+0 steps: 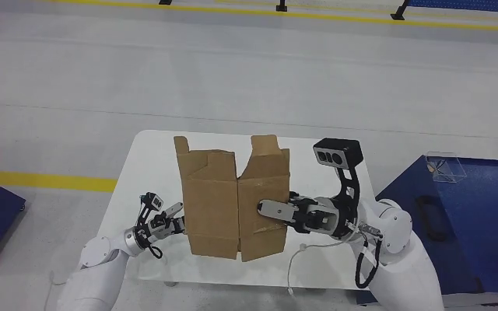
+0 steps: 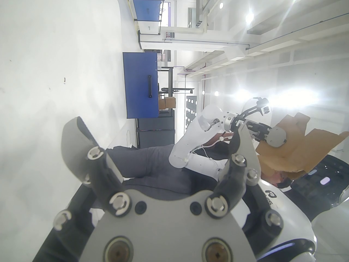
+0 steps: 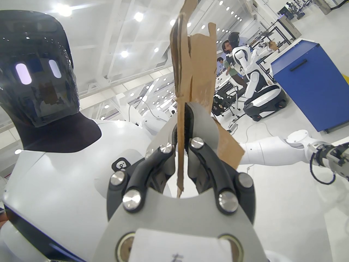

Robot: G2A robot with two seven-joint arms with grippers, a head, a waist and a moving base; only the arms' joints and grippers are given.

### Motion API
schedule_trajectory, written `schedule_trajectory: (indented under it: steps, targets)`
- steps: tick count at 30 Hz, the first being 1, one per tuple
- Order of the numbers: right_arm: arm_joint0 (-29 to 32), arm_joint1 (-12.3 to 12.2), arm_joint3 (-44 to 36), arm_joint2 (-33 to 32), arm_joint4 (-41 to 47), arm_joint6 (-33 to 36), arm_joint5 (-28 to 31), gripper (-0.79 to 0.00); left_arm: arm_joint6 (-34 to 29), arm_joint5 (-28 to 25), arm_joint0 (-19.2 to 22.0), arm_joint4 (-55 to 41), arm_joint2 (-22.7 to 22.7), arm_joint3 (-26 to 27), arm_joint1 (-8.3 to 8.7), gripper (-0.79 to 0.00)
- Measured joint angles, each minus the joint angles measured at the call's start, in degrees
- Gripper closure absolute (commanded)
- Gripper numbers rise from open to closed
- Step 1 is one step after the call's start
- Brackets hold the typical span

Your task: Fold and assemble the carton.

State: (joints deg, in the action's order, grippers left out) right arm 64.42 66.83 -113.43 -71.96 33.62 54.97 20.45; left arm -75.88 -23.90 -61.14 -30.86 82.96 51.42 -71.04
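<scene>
right hand (image 3: 185, 119) pinches the brown carton (image 1: 214, 206) upright, while left hand (image 2: 158, 133) hangs spread just beside it.

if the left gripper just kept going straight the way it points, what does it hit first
Probably the right arm: the left wrist view has it between the fingers of the open left gripper, with the carton outside them. Depth is unclear.
</scene>
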Motion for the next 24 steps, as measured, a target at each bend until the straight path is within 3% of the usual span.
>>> schedule_trajectory:
  steps: [3, 7, 11, 16, 20, 24]
  targets:
    - [3.4, 0.5, 2.8, 2.7, 9.9, -1.4, -4.2, 0.0, 0.0, 0.0, 0.0, 0.0, 0.0, 0.0, 0.0, -0.785]
    - [6.7, 1.6, 9.9, 7.7, 35.7, 5.6, -13.1, 0.0, 0.0, 0.0, 0.0, 0.0, 0.0, 0.0, 0.0, -0.785]
    - [8.7, 3.4, 16.8, 14.6, 63.4, 12.6, -29.1, 0.0, 0.0, 0.0, 0.0, 0.0, 0.0, 0.0, 0.0, -0.785]
    - [8.7, 5.5, 19.3, 22.5, 90.7, 13.7, -52.5, 0.0, 0.0, 0.0, 0.0, 0.0, 0.0, 0.0, 0.0, -0.785]
    - [8.1, 6.6, 20.1, 25.1, 101.7, 9.0, -60.6, 0.0, 0.0, 0.0, 0.0, 0.0, 0.0, 0.0, 0.0, -0.785]
    - [7.7, 7.4, 21.6, 25.9, 102.8, 7.2, -61.2, 0.0, 0.0, 0.0, 0.0, 0.0, 0.0, 0.0, 0.0, -0.785]
